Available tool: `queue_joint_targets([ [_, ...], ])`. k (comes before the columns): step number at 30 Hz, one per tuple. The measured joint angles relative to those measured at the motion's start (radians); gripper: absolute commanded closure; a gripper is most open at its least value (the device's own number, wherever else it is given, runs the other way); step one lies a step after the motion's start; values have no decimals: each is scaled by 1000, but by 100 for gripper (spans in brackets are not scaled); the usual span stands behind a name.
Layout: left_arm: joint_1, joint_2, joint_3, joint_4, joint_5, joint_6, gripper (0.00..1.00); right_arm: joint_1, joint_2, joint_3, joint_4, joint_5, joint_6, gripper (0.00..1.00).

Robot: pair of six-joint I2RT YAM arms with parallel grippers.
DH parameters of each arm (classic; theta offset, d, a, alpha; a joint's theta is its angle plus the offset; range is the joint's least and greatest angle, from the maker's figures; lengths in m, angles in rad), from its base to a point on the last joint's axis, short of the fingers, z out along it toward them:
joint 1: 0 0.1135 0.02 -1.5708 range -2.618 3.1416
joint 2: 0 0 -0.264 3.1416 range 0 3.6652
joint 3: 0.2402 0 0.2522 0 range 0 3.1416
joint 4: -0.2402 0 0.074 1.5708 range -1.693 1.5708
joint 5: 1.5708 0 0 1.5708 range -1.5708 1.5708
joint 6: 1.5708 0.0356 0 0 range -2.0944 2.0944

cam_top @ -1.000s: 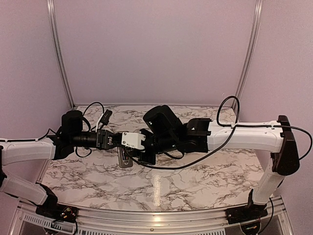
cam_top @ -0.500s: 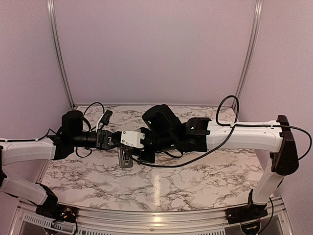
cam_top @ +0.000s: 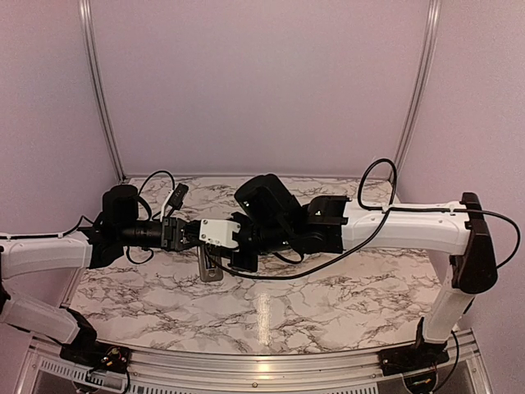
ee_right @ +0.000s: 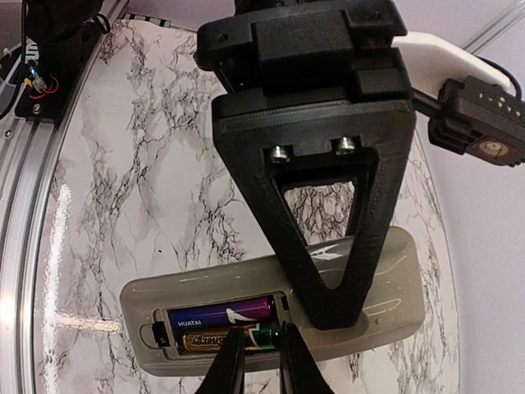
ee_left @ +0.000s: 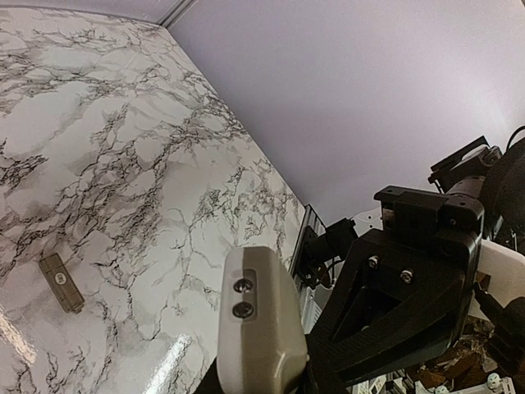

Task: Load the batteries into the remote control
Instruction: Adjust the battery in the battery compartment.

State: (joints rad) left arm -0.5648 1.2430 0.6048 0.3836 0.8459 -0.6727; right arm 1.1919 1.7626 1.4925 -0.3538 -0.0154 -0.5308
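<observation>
My left gripper [cam_top: 197,234] is shut on the remote control [cam_top: 218,233] and holds it above the table. In the right wrist view the remote's greyish back [ee_right: 205,287] faces the camera with its battery bay open. Two batteries lie side by side in the bay: a blackish-purple one [ee_right: 217,313] and a gold one [ee_right: 197,339]. My right gripper [ee_right: 261,349] is over the gold battery's green end, its fingertips [ee_right: 230,361] nearly together and touching it. The remote's front end [ee_left: 258,320] shows in the left wrist view.
A small grey battery cover [cam_top: 211,268] lies on the marble table [cam_top: 328,295] below the remote; it also shows in the left wrist view [ee_left: 61,282]. Purple walls stand behind and at both sides. A metal rail [cam_top: 246,361] runs along the table's near edge.
The right arm has shifted slightly to the left. The battery cover has not moved.
</observation>
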Motion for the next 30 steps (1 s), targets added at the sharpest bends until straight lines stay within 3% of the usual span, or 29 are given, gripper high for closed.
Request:
queue_joint_targets([
  [7,0,-1,0,0,0,-3,100,0,11,19,-7,6,-5,100],
  [30,14,-1,-13,38,-26,-85,100,56,70,69,-58,138,-42,100],
])
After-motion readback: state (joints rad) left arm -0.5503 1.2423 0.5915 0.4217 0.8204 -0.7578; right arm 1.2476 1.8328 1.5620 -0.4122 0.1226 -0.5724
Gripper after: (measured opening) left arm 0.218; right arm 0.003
